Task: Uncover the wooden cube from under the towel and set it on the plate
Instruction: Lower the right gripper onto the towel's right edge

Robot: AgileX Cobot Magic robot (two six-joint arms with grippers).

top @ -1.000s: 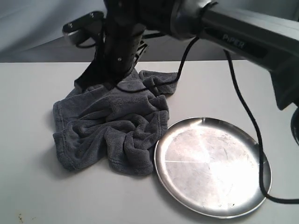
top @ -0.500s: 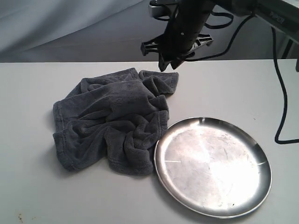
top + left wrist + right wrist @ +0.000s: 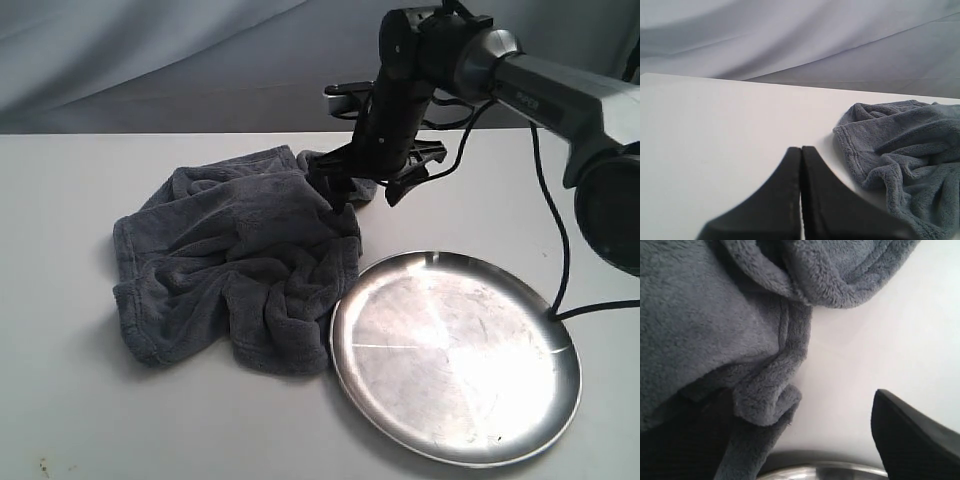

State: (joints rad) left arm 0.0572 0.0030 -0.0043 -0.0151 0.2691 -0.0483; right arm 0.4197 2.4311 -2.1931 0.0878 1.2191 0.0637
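Note:
The dark grey towel lies crumpled on the white table, its right edge touching the steel plate. The wooden cube is hidden; no part of it shows in any view. My right gripper is open and low at the towel's far right corner. In the right wrist view the right gripper has a hemmed fold of the towel against one finger and bare table before the other, with the plate rim just beyond. My left gripper is shut on nothing, above bare table beside the towel.
A black cable hangs from the right arm and drops past the plate's right side. A pale cloth backdrop rises behind the table's far edge. White tabletop runs to the left of and in front of the towel.
The right arm swung from the towel's far left side up and to the right, then came down to the towel's far right corner. The towel and plate have not moved.

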